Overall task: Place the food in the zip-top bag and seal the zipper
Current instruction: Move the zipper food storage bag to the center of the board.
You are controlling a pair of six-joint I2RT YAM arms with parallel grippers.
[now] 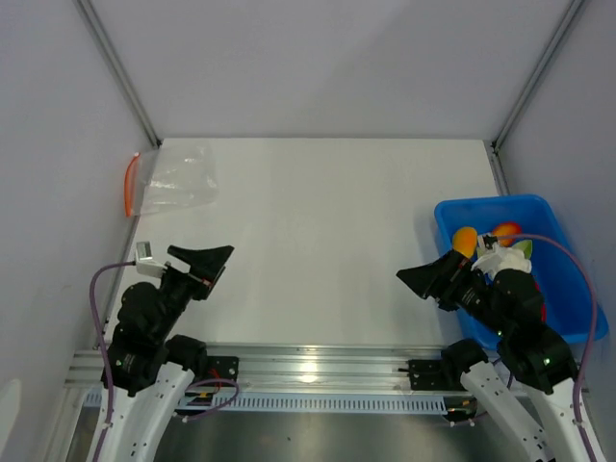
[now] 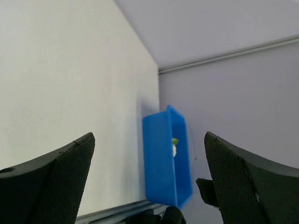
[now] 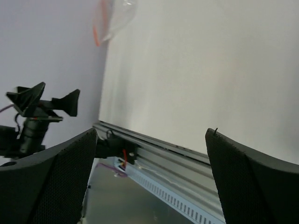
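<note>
The clear zip-top bag [image 1: 173,180] lies flat at the table's far left; it also shows in the right wrist view [image 3: 114,16]. Its orange-red zipper [image 1: 129,185] runs along the left edge. The food sits in the blue bin [image 1: 452,217] at the right: an orange-yellow fruit [image 1: 465,238], a red piece [image 1: 506,230] and a white-and-green piece [image 1: 520,248], partly hidden by the right arm. My left gripper [image 1: 214,260] is open and empty near the left front. My right gripper [image 1: 423,276] is open and empty just left of the bin.
The blue bin also shows in the left wrist view [image 2: 159,158], with a white-green piece [image 2: 174,147] inside. An aluminium rail [image 1: 308,364] runs along the near edge. Grey walls enclose the table on the left, back and right.
</note>
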